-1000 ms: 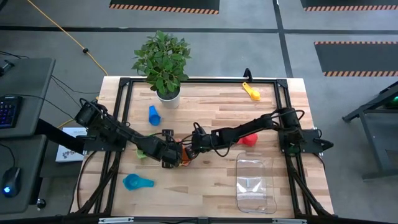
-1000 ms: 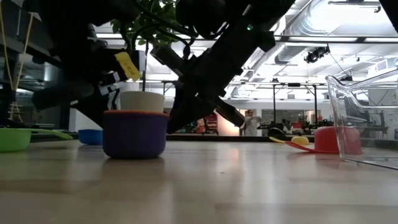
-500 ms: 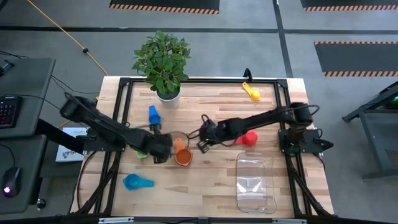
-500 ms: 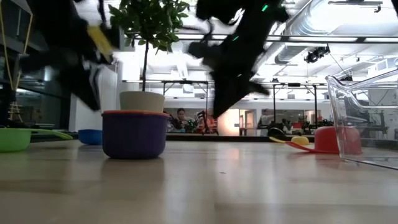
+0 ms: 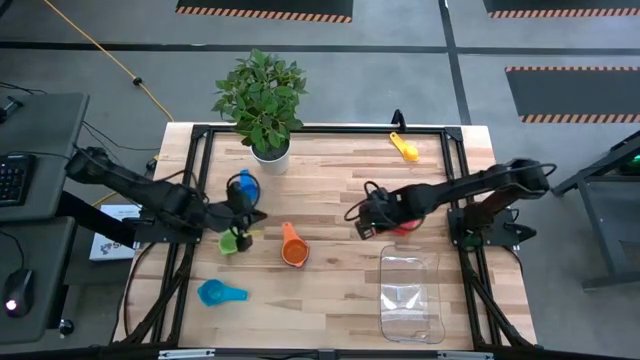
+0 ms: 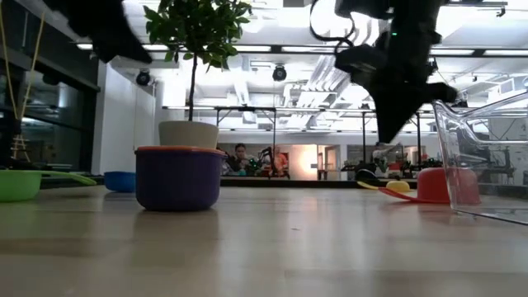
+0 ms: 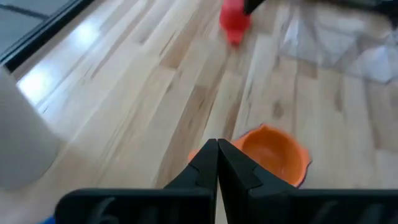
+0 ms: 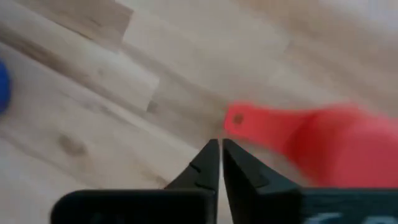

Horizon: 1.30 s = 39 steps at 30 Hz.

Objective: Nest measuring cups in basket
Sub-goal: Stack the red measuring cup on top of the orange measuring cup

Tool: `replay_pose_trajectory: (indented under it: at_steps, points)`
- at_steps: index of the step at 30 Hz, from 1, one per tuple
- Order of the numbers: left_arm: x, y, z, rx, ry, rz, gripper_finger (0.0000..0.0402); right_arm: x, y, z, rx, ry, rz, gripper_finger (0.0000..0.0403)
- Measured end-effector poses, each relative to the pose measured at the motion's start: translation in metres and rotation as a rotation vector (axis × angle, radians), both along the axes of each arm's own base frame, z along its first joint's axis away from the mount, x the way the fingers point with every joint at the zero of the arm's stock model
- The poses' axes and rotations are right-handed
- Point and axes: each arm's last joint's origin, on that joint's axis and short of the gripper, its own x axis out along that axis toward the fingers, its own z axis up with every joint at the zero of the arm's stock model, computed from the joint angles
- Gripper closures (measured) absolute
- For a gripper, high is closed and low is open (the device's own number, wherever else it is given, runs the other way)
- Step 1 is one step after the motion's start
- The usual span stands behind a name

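The orange cup (image 5: 292, 247) stands upright at mid-table; in the low view it (image 6: 178, 177) shows a dark blue wall under an orange rim. My left gripper (image 5: 252, 214) hangs shut above the table's left part, between the blue cup (image 5: 244, 185) and the green cup (image 5: 232, 243). My right gripper (image 5: 361, 226) is shut and raised, pointing down just left of the red cup (image 5: 402, 224). A light blue cup (image 5: 220, 293) lies near front left and a yellow one (image 5: 405, 150) far right. The clear basket (image 5: 410, 296) rests on the table at front right.
A plant in a white pot (image 5: 270, 155) stands at the far edge, left of centre. A black frame (image 5: 300, 130) runs round the table's edges. Bare wood lies between the orange cup and the basket.
Both grippers have drawn back from the orange cup at mid-table and risen: the left toward the table's left edge, the right toward the right edge, ending beside the red cup. The orange cup has stayed standing where it was.
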Motion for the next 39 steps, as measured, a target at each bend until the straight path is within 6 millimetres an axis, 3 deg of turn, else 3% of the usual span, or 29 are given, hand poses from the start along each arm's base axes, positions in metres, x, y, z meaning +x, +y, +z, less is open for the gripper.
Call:
replay_pose_trajectory:
  at_steps: [7,13,19,26,39]
  points:
    - [0.003,-0.001,0.000,-0.006,-0.017,0.000,0.0401,-0.005,0.005,-0.003,-0.043,-0.074,-0.060,0.0263]
    - [0.004,-0.001,0.000,-0.008,-0.016,-0.002,0.0401,0.018,0.006,0.007,-0.069,-0.064,0.012,0.0160]
    - [0.005,-0.002,0.000,-0.011,-0.028,-0.001,0.0401,0.038,0.005,-0.005,-0.154,0.221,-0.025,0.0149]
    - [0.005,-0.002,0.000,-0.011,-0.032,0.000,0.0401,0.058,0.012,-0.036,-0.129,0.277,-0.062,0.0148]
    - [0.005,-0.002,0.000,-0.009,-0.032,0.004,0.0401,0.041,0.010,-0.074,-0.136,0.378,-0.166,0.0150]
